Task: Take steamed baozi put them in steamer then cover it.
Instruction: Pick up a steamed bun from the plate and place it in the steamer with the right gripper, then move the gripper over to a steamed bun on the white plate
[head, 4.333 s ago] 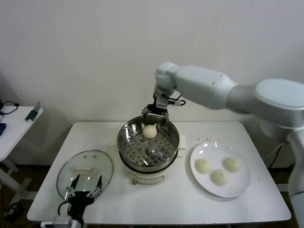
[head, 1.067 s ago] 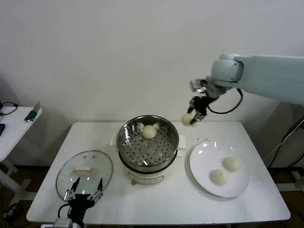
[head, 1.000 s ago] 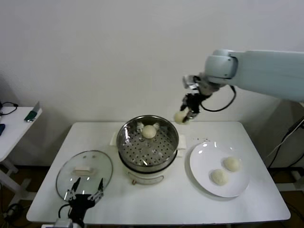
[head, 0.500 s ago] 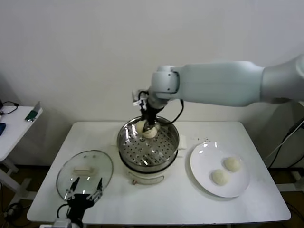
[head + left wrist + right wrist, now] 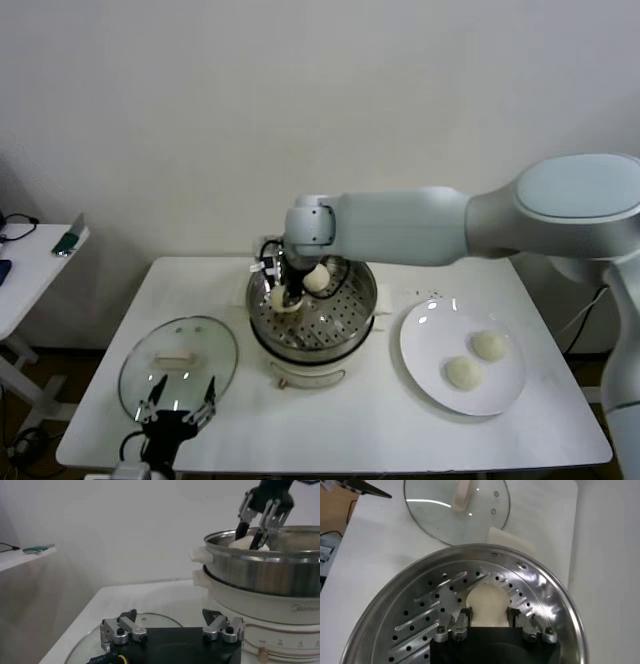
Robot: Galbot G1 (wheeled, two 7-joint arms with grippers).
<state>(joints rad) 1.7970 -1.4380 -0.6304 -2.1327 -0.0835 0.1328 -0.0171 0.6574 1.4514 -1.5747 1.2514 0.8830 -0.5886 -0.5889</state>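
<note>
A soft, round, cream-white bun (image 5: 486,604) sits between the fingers of the right gripper (image 5: 281,297), low inside the steamer (image 5: 312,308) and just over its tray full of holes. The fingers press on the bun's sides. One more bun (image 5: 317,278) already lies in the shiny steel pot. Two buns (image 5: 476,358) wait on the flat white plate (image 5: 424,358) to the right. The clear glass lid (image 5: 180,365), with its cream bar handle, lies on the white table (image 5: 380,430) to the left, so the covering is not yet done. The left gripper (image 5: 172,630) hangs by the lid, wide open and holding nothing.
</note>
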